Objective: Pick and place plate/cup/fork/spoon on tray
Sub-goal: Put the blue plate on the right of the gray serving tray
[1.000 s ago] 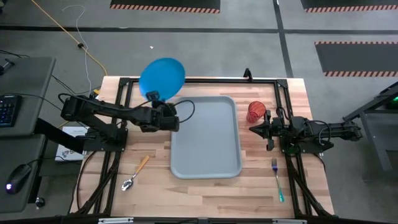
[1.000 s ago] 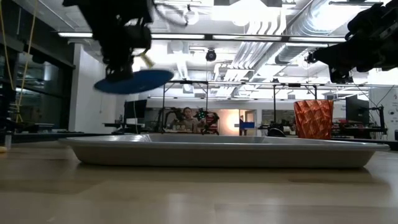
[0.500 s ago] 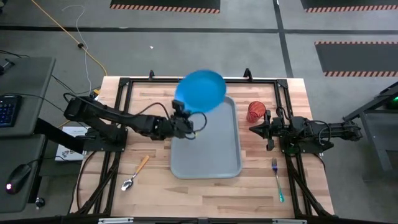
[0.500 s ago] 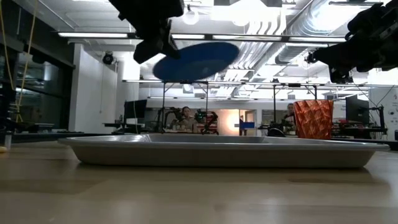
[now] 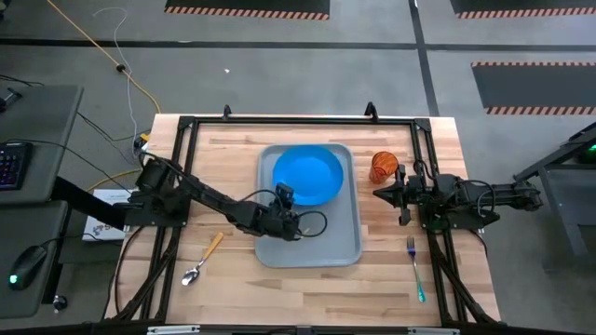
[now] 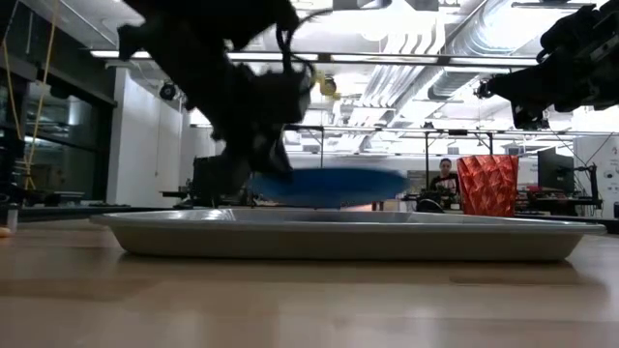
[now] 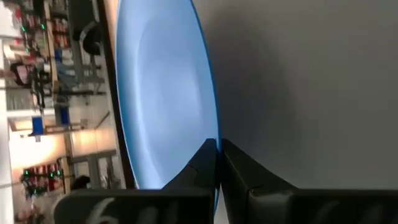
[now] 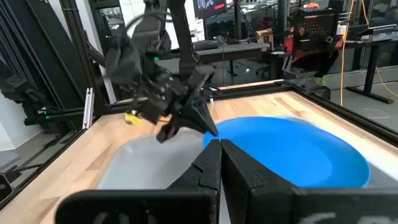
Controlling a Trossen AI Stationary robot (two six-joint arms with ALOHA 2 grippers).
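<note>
The bright blue plate (image 5: pixel 308 175) is over the far half of the pale grey tray (image 5: pixel 345 247), low above its floor (image 6: pixel 329 186). My left gripper (image 5: pixel 284 197) is shut on the plate's rim. The plate also shows in the left wrist view (image 7: pixel 161 93) and the right wrist view (image 8: pixel 292 152). My right gripper (image 5: pixel 380 193) is shut and empty, held above the table just near of the red cup (image 5: pixel 384 167), which stands to the tray's right. The teal-handled fork (image 5: pixel 415 270) lies at the near right. The orange-handled spoon (image 5: pixel 203 259) lies at the near left. My left gripper pinches the plate's rim (image 7: pixel 210 134) on the plate's near left side between its two fingers. The fingers come slanting down from the table's near left. The plate lies about level, low over the tray (image 7: pixel 298 81); whether it touches the tray floor I cannot tell.
A black frame (image 5: pixel 298 119) runs around the wooden table top. The near half of the tray (image 5: pixel 307 244) is bare. Bare wood lies between the tray and the spoon. A person (image 6: pixel 445 179) shows far back in the room.
My left gripper has carried the plate from beyond the tray's far left corner toward the table's right and near edges, and down. The plate, high and tilted before, is now about level and low over the tray's far half. The gripper has stayed shut on the rim.
</note>
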